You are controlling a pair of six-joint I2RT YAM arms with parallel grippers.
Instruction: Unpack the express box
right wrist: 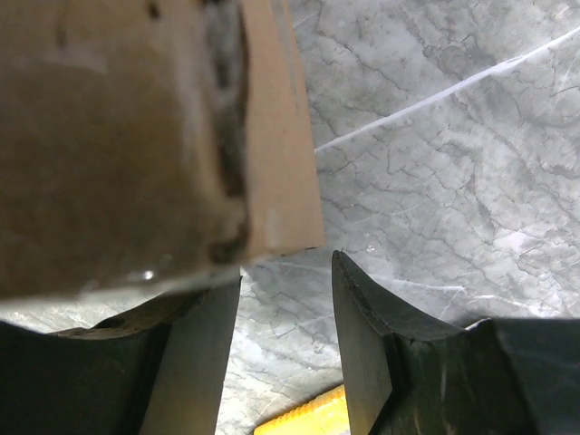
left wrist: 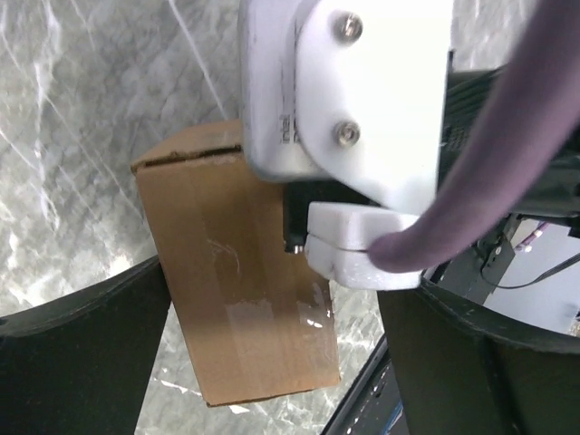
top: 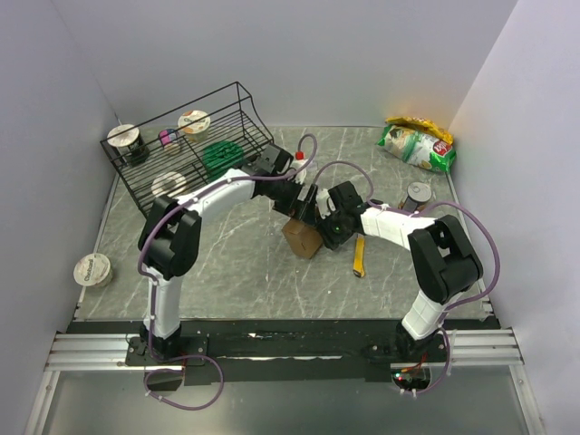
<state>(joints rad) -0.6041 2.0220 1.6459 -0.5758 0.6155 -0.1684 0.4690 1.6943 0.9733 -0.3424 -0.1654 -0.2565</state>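
The express box [top: 304, 238], a small brown cardboard carton, sits on the marble table between both arms. My left gripper [top: 302, 207] hangs over it from the far side. In the left wrist view the box [left wrist: 227, 272] lies between the wide-apart black fingers [left wrist: 82, 353], and I cannot tell whether they touch it. This gripper [left wrist: 272, 290] is open. My right gripper [top: 328, 225] is at the box's right side. In its wrist view the box [right wrist: 127, 136] fills the upper left, its corner just above the left fingertip. The right gripper [right wrist: 285, 267] is open with only table between the fingers.
A yellow utility knife [top: 360, 256] lies just right of the box. A black wire rack [top: 190, 145] holding cups stands at the back left. A green snack bag [top: 417, 143] lies at the back right, with a small round can [top: 419, 192] nearer. A cup [top: 91, 269] sits at the left edge.
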